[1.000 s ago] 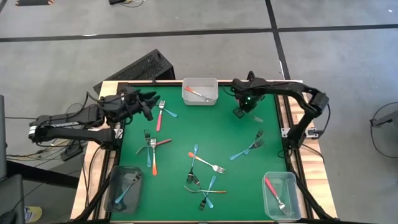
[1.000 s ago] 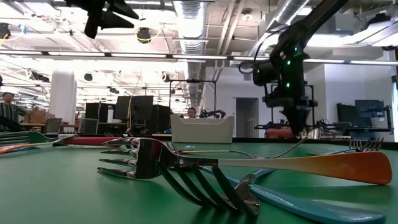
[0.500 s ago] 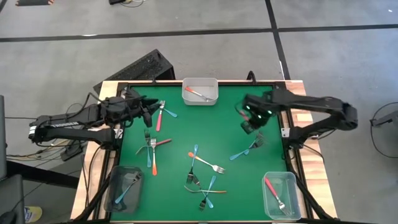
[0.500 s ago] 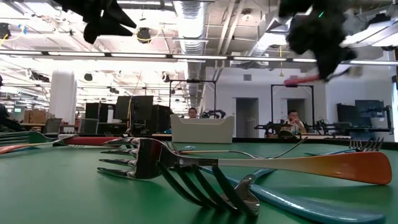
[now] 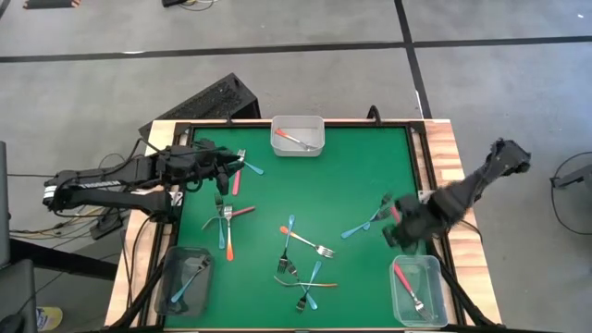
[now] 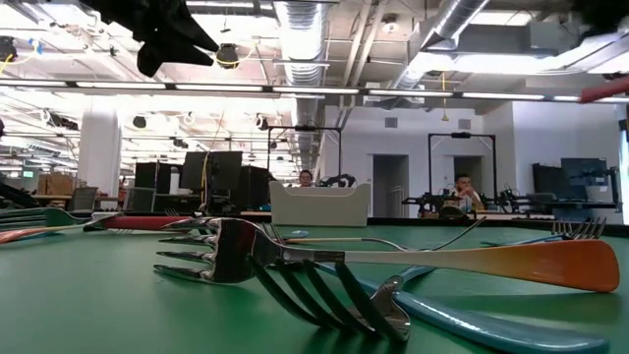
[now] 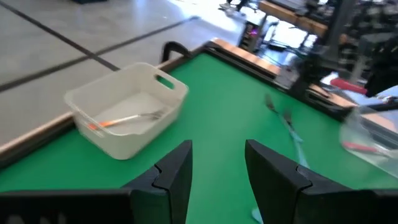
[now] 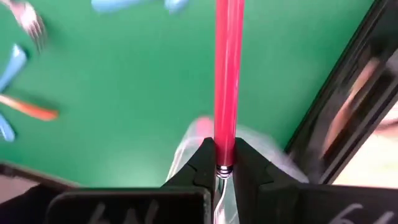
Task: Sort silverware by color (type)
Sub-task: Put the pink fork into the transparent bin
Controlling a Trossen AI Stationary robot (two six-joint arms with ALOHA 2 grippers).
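Small forks with light blue, orange or red-pink handles lie scattered on the green mat [image 5: 370,166], among them a crossed group [image 5: 298,268] and a blue pair [image 5: 370,220]. My right gripper [image 5: 404,225] hangs over the mat's right side, just beyond the near-right clear bin [image 5: 435,268]. It is shut on a red-pink fork [image 8: 227,74], whose handle also shows in the low view [image 6: 604,93]. My left gripper [image 5: 225,171] is open above the forks by the far left corner [image 5: 239,171]; its fingers [image 7: 180,171] stand apart over bare mat. My right gripper pinches the red-pink fork between its two fingers, at the handle's end where it meets the metal neck [image 8: 224,149]. The handle sticks straight out past the fingertips and the metal part runs back between the fingers. The fork is lifted clear of the mat.
A white bin [image 5: 314,148] at the far edge holds an orange fork [image 7: 124,119]. The near-left clear bin [image 5: 171,277] holds a blue fork, the near-right one a red-pink fork [image 5: 407,282]. Wooden rails [image 5: 444,148] frame the mat. A person sits in the room beyond.
My right gripper has risen from the mat near the white bin with the red-pink fork. It has swept toward the near right corner and now stands beside the near-right clear bin. My left gripper has edged slightly toward the near edge, still open.
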